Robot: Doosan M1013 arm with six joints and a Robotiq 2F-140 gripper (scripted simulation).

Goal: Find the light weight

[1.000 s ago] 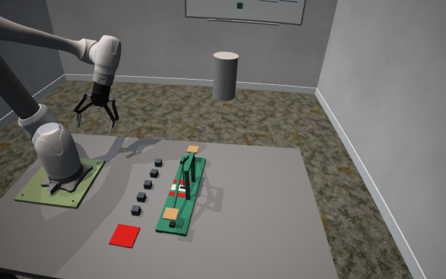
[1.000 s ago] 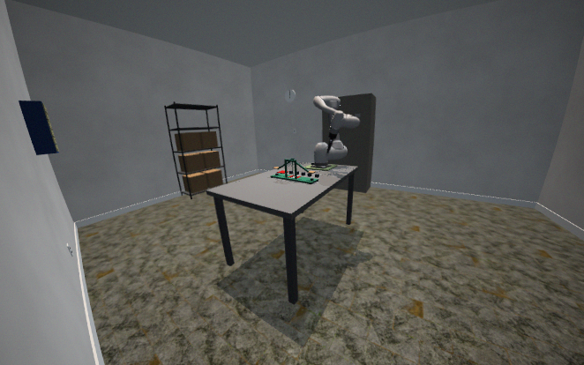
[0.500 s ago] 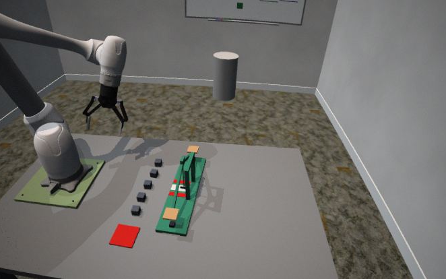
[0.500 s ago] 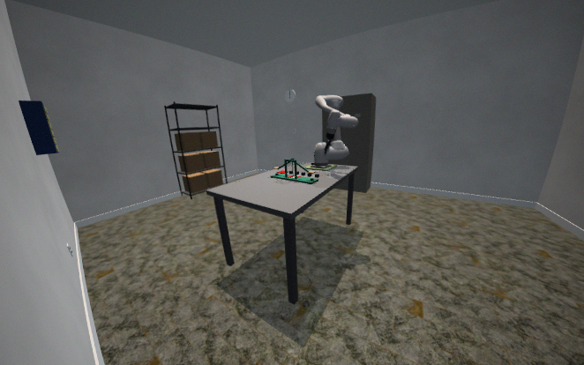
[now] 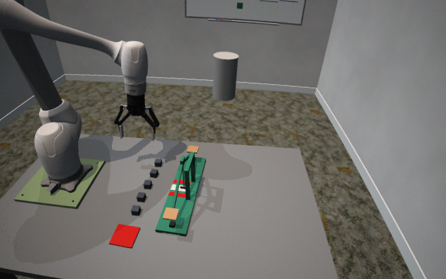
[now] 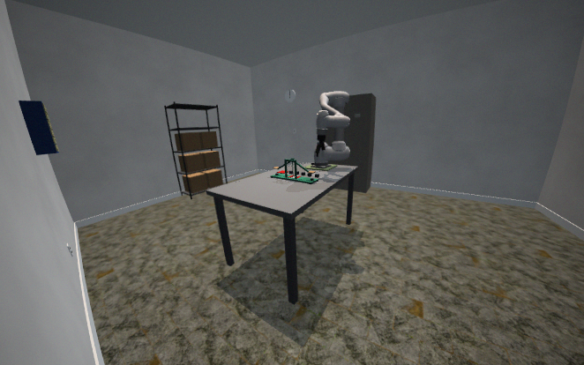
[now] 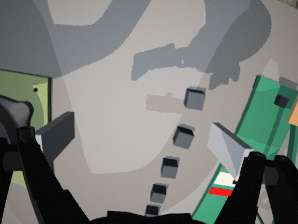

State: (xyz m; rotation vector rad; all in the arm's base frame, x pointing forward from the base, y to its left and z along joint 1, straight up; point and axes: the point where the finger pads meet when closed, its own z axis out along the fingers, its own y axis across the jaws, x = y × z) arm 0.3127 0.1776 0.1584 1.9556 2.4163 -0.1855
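Grey table (image 5: 252, 225) carrying a green balance board (image 5: 197, 164), five dark weights (image 5: 147, 184) in a row, a red dish (image 5: 124, 235), and the arm's green base plate (image 5: 27, 194).
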